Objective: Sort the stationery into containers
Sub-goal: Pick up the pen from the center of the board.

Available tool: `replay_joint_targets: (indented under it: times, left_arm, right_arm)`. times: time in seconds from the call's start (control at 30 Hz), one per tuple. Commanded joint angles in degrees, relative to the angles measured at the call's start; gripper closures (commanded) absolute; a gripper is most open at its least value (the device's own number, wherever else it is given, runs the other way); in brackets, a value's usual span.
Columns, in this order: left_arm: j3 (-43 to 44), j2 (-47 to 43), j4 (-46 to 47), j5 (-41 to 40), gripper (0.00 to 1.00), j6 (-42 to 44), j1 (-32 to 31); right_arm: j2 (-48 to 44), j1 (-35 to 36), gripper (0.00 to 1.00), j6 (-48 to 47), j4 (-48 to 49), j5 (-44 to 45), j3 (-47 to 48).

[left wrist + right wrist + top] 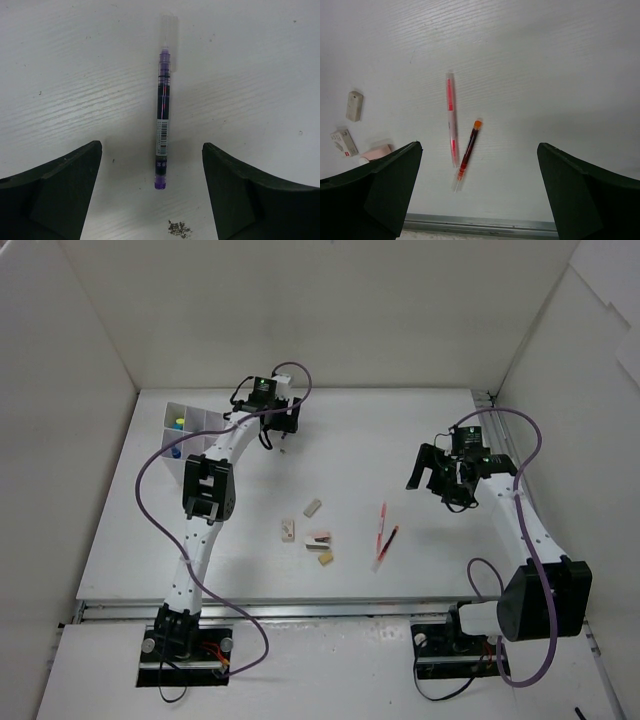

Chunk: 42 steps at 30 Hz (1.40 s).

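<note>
On the white table (400, 440), the left gripper (151, 147) hangs wide open, empty, over a purple clear-capped pen (163, 100). The right gripper (479, 146) gapes empty above two red pens (451, 117).

**No legible text in any view**

Purple pen (162, 105): white barcode sticker (161, 136) on barrel, bars and a row of digits visible, too small to read. Dark print lower on the barrel, blurred.
White eraser (344, 142): small red mark and dark specks on its face, illegible.
Top view: nothing readable.
</note>
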Motion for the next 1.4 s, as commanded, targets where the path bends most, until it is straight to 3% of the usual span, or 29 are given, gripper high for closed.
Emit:
replay_joint_targets:
  times: [0.0, 0.17, 0.3, 0.57, 0.67, 0.77, 0.87, 1.03, 1.17, 1.27, 1.37]
  left_arm:
    - [3.2, -2.8, -0.1, 0.4, 0.24, -2.4, -0.3]
    - [4.1, -2.0, -1.9, 2.4, 0.35, -3.6, -0.8]
    - [6.6, -0.4, -4.5, 1.3, 0.56, -4.7, -0.8]
    - [7.7, 0.3, -6.6, -0.6, 0.6, -6.5, -0.8]
    - [8.0, 0.6, -8.5, -2.0, 0.65, -8.2, -0.8]
    - [7.6, 0.7, -9.7, -3.1, 0.81, -9.2, -0.8]
    - [7.2, 0.5, -9.8, -4.1, 0.85, -9.4, -0.8]
    - [7.7, 0.6, -10.9, -5.3, 0.87, -9.5, -1.3]
    - [7.7, 0.5, -11.1, -5.4, 0.83, -7.9, -1.9]
    - [6.6, -0.2, -10.9, -3.8, 0.95, -5.8, -3.0]
    - [4.7, -1.5, -10.2, -3.3, 1.0, -4.3, -4.0]
  right_arm:
    - [0.3, -0.5, 0.02, 0.2, 1.9, 0.4, -0.2]
    - [0.4, -0.4, 0.02, 0.5, 2.1, -0.2, -0.7]
    - [0.0, -0.5, 0.02, 0.5, 2.1, -0.8, -0.8]
    - [-2.1, -0.5, 0.02, 0.3, 2.1, -1.4, -1.5]
    - [-2.6, -0.5, 0.02, 0.5, 2.1, -1.7, -1.6]
    - [-2.7, -0.5, 0.02, 0.6, 2.1, -2.4, -1.7]
    - [-3.5, -0.6, 0.02, 0.7, 2.1, -2.6, -2.2]
    - [-5.9, -0.6, 0.02, 1.2, 2.1, -2.6, -3.1]
    - [-7.8, -0.7, 0.02, 1.7, 2.1, -2.6, -3.9]
    - [-8.7, -0.4, 0.02, 2.0, 2.1, -2.9, -4.4]
    - [-9.6, -0.7, 0.02, 2.2, 2.1, -3.1, -4.6]
